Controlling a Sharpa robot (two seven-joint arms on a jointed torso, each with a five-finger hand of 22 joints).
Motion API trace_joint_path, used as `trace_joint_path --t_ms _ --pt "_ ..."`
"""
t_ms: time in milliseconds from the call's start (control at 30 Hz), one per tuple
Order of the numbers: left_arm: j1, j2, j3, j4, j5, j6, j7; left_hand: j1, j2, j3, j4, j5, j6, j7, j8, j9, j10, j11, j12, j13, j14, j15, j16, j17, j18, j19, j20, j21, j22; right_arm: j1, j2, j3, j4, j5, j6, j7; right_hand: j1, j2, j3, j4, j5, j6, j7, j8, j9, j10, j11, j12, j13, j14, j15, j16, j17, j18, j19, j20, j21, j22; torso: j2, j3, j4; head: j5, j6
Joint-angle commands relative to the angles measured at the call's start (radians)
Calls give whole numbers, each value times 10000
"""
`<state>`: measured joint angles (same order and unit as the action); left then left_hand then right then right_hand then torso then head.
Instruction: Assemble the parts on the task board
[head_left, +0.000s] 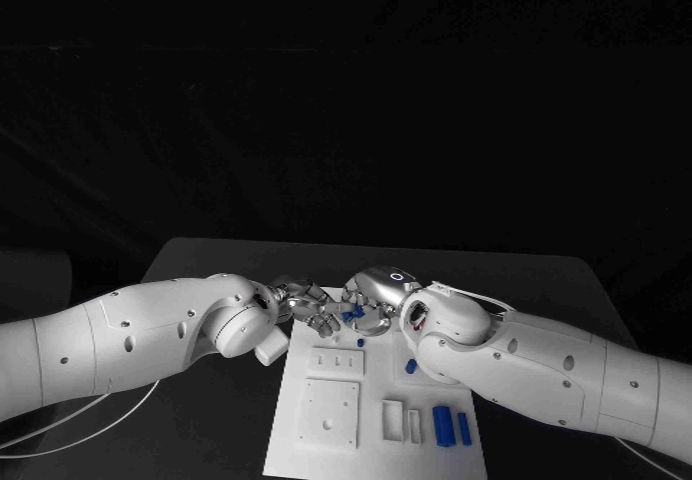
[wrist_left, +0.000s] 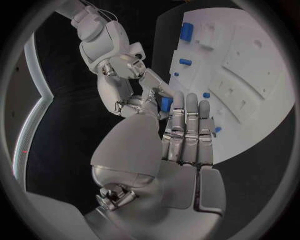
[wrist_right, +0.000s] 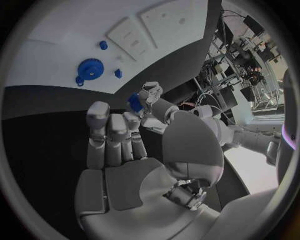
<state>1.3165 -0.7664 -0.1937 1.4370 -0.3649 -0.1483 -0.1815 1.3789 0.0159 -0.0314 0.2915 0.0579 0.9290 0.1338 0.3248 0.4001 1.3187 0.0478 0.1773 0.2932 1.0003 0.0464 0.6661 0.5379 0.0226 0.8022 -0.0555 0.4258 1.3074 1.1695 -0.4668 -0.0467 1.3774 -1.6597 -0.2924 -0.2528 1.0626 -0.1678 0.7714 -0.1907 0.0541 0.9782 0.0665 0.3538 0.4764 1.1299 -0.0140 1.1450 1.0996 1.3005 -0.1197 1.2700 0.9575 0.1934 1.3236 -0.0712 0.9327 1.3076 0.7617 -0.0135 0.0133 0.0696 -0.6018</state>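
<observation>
This is a robotics lab. A black table stands against a black backdrop in the upper half of the head view, with a white task board at lower centre. In the right wrist view, the upper right edge shows cluttered benches with equipment and cables.

You have little room at the far end of the task board: the left hand and right hand meet there, fingers nearly touching, with a small blue part between them. Both forearms angle in from the picture's lower corners and cover the board's side edges. Open passage lies down the board's middle toward the bottom of the frame, where white blocks and upright blue parts stand at lower right.
</observation>
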Motion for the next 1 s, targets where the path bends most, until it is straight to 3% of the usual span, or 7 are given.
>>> trace_joint_path --t_ms 33,367,1000 --pt "22 71 30 53 23 157 150 -27 -66 -54 1 36 87 -12 30 -10 39 -60 -59 17 -36 -14 37 -11 116 -68 13 65 171 -31 55 -19 75 -122 182 114 -6 -60 16 -14 -53 307 257 18 21 -31 -60 15 7 20 -82 -49 13 684 2 -65 54 127 0 1 3 -13 -19" --pt "22 74 30 62 -134 154 -14 -223 -199 -29 -8 138 351 -120 121 13 184 -140 3 112 31 -55 102 -8 115 -37 -24 85 167 -31 69 -22 83 -159 196 85 -9 -60 14 -15 -53 308 256 18 25 -31 -60 16 8 20 -83 -51 16 684 4 -65 54 126 -3 0 8 -19 -71" --pt "23 96 30 39 -282 13 -252 275 -262 36 -38 216 755 -280 240 70 439 -280 153 296 129 -116 231 14 61 -43 -77 105 173 -50 103 -33 103 -231 241 45 -17 -61 10 -15 -53 314 255 20 35 -29 -62 16 9 23 -84 -53 21 684 8 -66 53 123 -3 6 9 -1 -114"
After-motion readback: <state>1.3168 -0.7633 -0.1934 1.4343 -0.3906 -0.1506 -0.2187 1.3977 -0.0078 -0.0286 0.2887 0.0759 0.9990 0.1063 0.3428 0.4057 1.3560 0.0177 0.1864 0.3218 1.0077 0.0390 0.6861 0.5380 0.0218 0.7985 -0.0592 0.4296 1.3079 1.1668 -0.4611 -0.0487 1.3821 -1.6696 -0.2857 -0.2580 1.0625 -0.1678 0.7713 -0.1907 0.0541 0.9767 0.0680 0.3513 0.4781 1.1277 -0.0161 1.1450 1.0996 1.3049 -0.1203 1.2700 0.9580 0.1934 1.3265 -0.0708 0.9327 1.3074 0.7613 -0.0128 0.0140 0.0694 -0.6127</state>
